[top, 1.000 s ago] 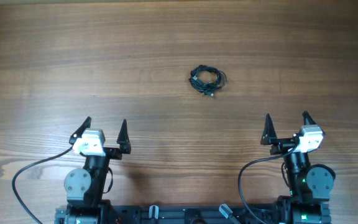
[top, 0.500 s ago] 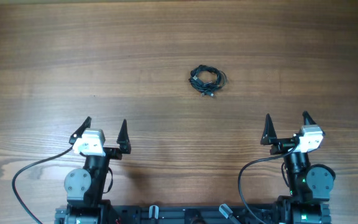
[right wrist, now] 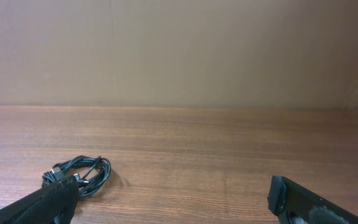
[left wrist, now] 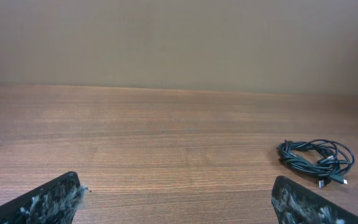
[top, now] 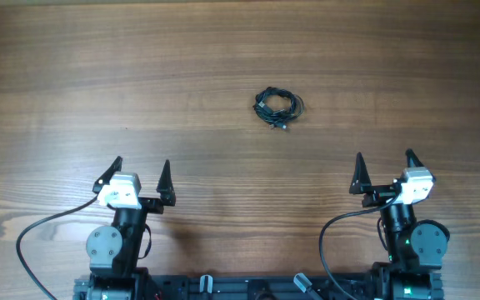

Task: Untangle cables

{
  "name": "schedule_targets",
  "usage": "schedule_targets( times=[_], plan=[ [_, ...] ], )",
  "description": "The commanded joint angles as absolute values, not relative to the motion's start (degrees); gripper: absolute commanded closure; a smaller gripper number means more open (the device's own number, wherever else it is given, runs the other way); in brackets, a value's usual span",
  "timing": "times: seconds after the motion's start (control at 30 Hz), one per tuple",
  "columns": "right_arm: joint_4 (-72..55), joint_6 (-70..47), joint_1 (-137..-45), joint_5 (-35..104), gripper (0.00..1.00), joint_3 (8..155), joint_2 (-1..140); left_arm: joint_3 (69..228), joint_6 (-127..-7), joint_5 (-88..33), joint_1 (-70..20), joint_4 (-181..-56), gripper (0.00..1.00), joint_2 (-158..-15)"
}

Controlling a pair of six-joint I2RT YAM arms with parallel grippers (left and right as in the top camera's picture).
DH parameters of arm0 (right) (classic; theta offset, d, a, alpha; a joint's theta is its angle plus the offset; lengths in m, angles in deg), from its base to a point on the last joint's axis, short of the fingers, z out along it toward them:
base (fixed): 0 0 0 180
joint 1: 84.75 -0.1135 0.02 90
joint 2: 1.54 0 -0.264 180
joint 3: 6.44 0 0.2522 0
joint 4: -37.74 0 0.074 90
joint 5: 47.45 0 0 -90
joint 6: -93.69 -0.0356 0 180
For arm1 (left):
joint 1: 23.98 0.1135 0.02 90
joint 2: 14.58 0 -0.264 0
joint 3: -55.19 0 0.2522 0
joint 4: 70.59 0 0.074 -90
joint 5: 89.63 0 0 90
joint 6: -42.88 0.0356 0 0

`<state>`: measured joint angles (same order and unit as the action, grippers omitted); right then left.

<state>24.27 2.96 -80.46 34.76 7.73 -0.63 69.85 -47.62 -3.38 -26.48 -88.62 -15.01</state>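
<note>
Overhead shows the cables [top: 278, 107] as one small knotted bundle mid-surface, slightly right of centre and well apart from the left pincer [top: 141, 164] and right pincer [top: 384, 157], both spread wide and holding nothing. Only the wrist views show a plain beige wall [left wrist: 179, 37] past the far edge. The bundle's long axis runs parallel to that edge, a plug tip poking toward the near edge; wood-grain surface [top: 223, 50].
</note>
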Motion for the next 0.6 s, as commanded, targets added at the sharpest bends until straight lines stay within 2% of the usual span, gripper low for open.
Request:
schedule_targets(
  times=[0.0,0.47,0.57],
  plan=[
    [24.42,3.57,-80.24,35.29,0.00,7.64,-0.39,69.29,-47.44,-2.94,-26.41,-88.32,0.00,-15.07],
    [24.42,3.57,-80.24,35.29,0.00,7.64,-0.39,69.29,-47.57,-0.25,-26.37,-88.60,0.00,-15.14],
    [24.42,3.60,-80.24,35.29,0.00,7.64,-0.39,69.29,-47.81,-4.19,-26.37,-88.38,0.00,-15.14]
  ],
)
